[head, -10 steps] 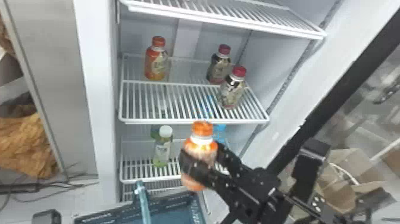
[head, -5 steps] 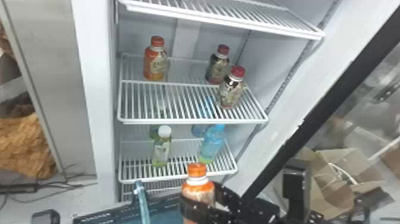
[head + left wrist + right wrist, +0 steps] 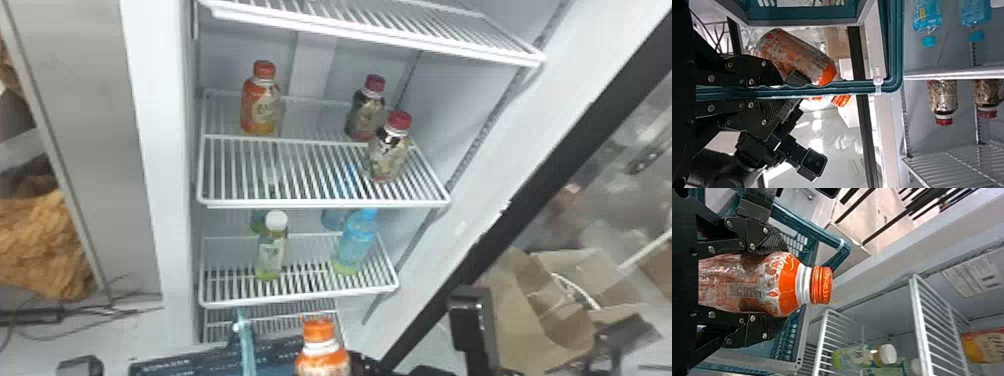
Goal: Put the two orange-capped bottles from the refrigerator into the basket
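Step in hand, by my read: carrying the first bottle out of the refrigerator (image 3: 172, 210) to the basket. Right gripper (image 3: 770, 284) has its fingers closed in on both sides of the orange-capped bottle (image 3: 785, 282), opened only as far as the bottle's width, cap end sticking out past the tips. In the head view that bottle is low in front of the refrigerator, cap up, near the basket (image 3: 175, 361), which is also in front of the refrigerator. Can't tell if the bottle is over the basket opening or just beside it. Left gripper (image 3: 777, 91) is closed around the teal basket handle (image 3: 860, 87), in front of the refrigerator, so basket looks steadied. Second orange-capped bottle (image 3: 260, 107) stands upright inside the refrigerator, left side, on the shelf (image 3: 325, 203) above the green and blue drinks; two red-capped bottles share that shelf on the refrigerator's right side. Next move, judged: let go of the held bottle now, into the basket. Left should keep the handle firm meanwhile. Possible snag: bottle catching the handle or rim, or tipping if dropped from high up. After that, right goes back into the refrigerator for the other orange cap, keeping off the red-capped ones.
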Robot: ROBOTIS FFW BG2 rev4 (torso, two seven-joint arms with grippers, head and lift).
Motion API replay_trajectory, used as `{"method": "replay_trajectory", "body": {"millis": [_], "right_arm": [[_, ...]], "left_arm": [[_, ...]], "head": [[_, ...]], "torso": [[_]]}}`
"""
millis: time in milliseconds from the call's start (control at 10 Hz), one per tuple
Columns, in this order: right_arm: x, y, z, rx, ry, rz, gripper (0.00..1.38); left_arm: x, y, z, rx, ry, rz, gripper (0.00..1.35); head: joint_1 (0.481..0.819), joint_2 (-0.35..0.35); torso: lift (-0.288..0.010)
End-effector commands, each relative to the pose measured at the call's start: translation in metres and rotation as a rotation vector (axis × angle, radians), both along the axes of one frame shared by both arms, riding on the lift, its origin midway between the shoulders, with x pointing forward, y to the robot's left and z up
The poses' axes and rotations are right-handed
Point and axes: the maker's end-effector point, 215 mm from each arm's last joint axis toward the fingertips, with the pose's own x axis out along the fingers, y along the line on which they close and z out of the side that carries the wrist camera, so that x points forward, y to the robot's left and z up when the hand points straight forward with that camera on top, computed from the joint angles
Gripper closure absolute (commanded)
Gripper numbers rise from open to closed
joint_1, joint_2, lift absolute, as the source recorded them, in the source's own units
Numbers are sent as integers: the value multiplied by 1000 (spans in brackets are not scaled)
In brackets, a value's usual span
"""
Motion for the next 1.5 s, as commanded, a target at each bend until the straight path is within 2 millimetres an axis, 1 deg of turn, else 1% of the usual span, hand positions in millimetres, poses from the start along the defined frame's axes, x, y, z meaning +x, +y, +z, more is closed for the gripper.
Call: {"method": "replay_trajectory", "body": {"millis": [0,100,200,300,400,500,600,700,800,900,1100,1200,1400], "right_arm": [[-5,0,-13,-3,47,3,878],[-7,-1,-19,-6,69,4,768],[-7,-2,-21,-8,74,7,542],[-8,-2,-22,-7,77,8,364],[-8,-2,-22,-9,77,7,236],[-6,-2,-20,-9,69,7,153],[1,-1,-12,-6,33,8,113],[20,-1,8,-6,-64,2,110],[42,-6,28,-10,-169,-23,107],[74,-12,61,-17,-328,-66,107],[125,-30,102,-36,-572,-152,107],[148,-37,110,-48,-663,-182,105],[188,-36,111,-11,-774,-217,104]], "left_arm": [[1,0,1,-1,-4,1,1210],[1,0,0,-1,-1,1,1210],[0,0,1,-1,-1,1,1210],[0,0,0,-1,1,1,1210],[0,0,0,-2,1,3,1210],[0,0,0,-2,1,3,1210],[0,1,0,-1,3,5,1210],[1,1,-1,0,4,7,1210],[1,1,0,-1,2,7,1210],[1,1,0,-3,2,7,1210],[1,1,1,-4,2,8,1210],[1,1,1,-4,2,8,1210],[1,1,0,-4,4,8,1210]], "head": [[695,-350],[695,-350],[695,-350],[695,-350],[695,-350],[695,-350],[695,-350],[695,-350],[695,-350],[695,-350],[695,-350],[695,-350],[695,-350]], "torso": [[-40],[-40],[-40],[-40],[-40],[-40],[-40],[-40],[-40],[-40],[-40],[-40],[-40]]}}
